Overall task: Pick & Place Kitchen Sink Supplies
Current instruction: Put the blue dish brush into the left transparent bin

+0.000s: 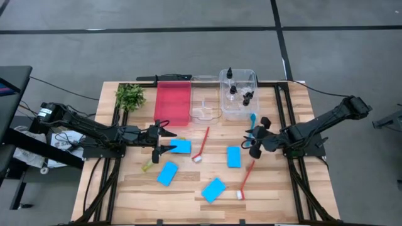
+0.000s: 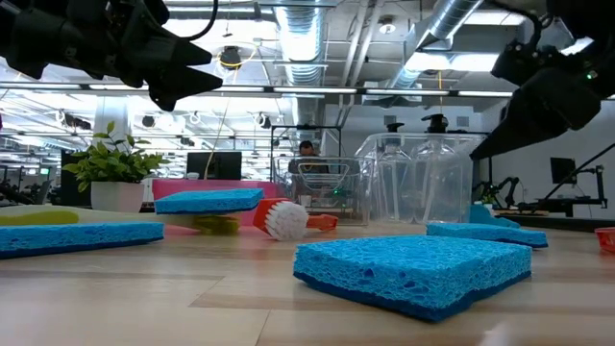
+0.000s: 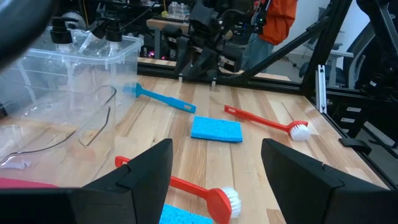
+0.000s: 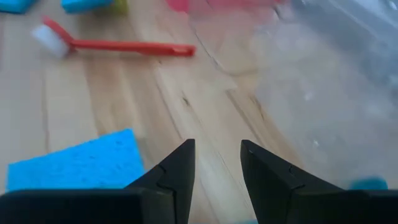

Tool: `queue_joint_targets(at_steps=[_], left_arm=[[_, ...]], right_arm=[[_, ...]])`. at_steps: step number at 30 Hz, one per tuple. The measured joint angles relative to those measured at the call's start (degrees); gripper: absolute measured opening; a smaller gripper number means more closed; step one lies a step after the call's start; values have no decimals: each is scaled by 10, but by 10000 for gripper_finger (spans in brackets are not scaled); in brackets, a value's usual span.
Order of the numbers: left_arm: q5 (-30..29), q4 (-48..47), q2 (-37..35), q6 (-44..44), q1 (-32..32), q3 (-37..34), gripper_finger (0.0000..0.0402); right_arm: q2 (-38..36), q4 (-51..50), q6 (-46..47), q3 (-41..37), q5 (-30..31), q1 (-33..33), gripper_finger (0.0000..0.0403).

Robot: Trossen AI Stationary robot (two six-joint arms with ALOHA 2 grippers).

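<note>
While its fingers stand spread and empty, the left gripper hovers just beside a blue sponge, apparently lined up to take it. The right gripper holds nothing, fingers partly apart, above the blue brush by the clear bin that already holds bottles.

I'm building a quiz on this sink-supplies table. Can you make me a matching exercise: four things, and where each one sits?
Things:
1. small bottles
2. plant sprig
3. blue brush
4. left gripper

Places:
A. beside the clear bin, near the right gripper
B. far left corner of the table
C. inside the clear bin
D. open, by a blue sponge

Pairs: 1-C, 2-B, 3-A, 4-D
</note>
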Motion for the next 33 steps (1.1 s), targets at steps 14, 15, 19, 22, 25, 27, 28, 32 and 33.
queue_joint_targets(at_steps=[14,15,19,22,25,27,28,32,33], left_arm=[[0,0,0,0,0,0,248],[0,0,0,0,0,0,248],[0,0,0,-2,0,0,248],[0,-1,0,-2,0,0,248],[0,-1,0,-2,0,0,248],[0,-1,0,-2,0,0,248],[0,-1,0,-2,0,0,248],[0,-1,0,-2,0,0,248],[0,-1,0,-2,0,0,248]], right_arm=[[0,-52,240,0,8,-37,122],[0,-52,244,0,8,-39,123],[0,-54,251,0,8,-41,130],[1,-56,267,0,8,-41,142],[6,-59,280,0,8,-40,160],[13,-66,288,0,6,-36,174],[16,-74,294,0,6,-35,181],[35,-103,326,0,5,-35,209],[39,-109,335,0,5,-35,214]])
